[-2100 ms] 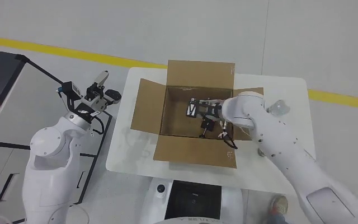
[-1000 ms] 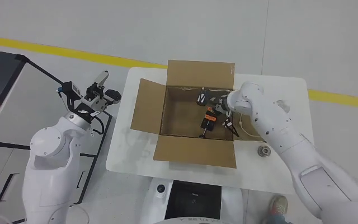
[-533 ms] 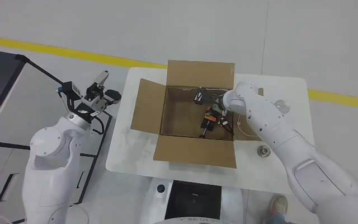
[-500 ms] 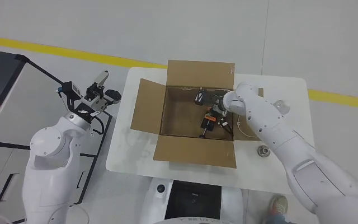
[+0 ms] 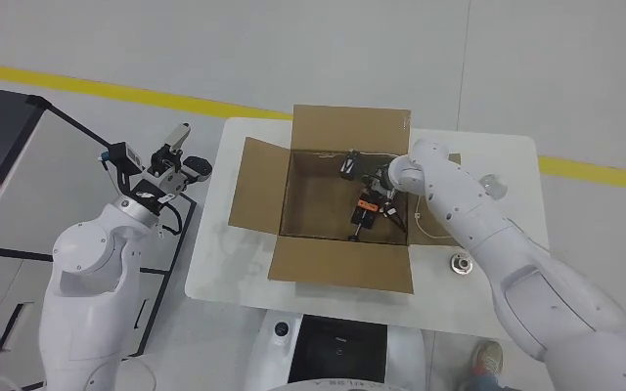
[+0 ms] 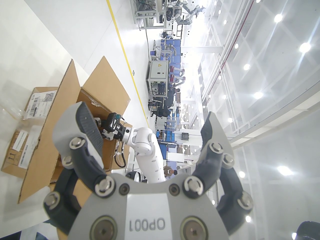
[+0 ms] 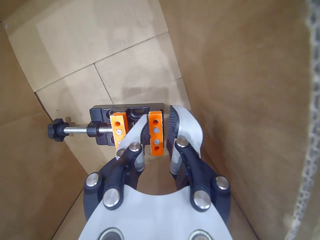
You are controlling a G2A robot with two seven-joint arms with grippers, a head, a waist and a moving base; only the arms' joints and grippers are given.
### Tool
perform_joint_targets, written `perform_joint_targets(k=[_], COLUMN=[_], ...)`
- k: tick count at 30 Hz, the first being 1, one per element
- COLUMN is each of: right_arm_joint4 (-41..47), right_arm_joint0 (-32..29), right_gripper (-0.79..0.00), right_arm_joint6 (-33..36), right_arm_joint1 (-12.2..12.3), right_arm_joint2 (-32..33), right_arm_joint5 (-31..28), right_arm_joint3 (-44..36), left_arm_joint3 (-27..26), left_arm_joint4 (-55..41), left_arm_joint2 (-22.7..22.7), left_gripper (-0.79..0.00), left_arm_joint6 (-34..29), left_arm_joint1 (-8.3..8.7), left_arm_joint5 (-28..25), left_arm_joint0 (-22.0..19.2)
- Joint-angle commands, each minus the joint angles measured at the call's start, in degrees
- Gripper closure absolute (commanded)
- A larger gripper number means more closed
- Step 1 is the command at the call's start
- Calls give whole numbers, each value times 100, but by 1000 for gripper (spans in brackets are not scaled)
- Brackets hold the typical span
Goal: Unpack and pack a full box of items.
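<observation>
An open cardboard box (image 5: 293, 259) stands in the middle of the white table (image 5: 489, 293). On its floor, near the right wall, lies a small black vise (image 5: 367, 209) with two orange jaw blocks and a screw handle. My right gripper (image 5: 373, 195) reaches down into the box. In the right wrist view the right gripper (image 7: 158, 118) is closing on one orange block of the vise (image 7: 117, 128), one finger between the two blocks and the other outside. My left gripper (image 5: 177, 143) is held up beyond the table's left edge, and the left gripper (image 6: 147, 116) is open and holds nothing.
A small round metal part (image 5: 458, 262) lies on the table right of the box. A clear plastic piece (image 5: 486, 186) rests near the right flap. The box flaps stand open on all sides. A dark frame (image 5: 20, 127) stands at the far left.
The right arm has swung off the box's middle toward its right wall, uncovering the vise, and its gripper has come down around the orange block. The left arm has not moved.
</observation>
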Motion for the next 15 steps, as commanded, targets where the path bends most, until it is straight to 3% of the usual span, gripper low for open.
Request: perform_joint_targets(k=[1,15], right_arm_joint4=[3,-4], right_arm_joint0=[44,330], right_gripper=[-102,-194], right_arm_joint6=[17,-107], right_arm_joint1=[-38,-419], right_arm_joint2=[-38,-341], right_arm_joint5=[-58,-152], right_arm_joint3=[105,907], left_arm_joint3=[0,0], left_arm_joint4=[0,0], left_arm_joint2=[0,0], left_gripper=[-785,-785], left_arm_joint6=[0,0], left_arm_joint1=[0,0], left_arm_joint5=[0,0], left_arm_joint0=[0,0])
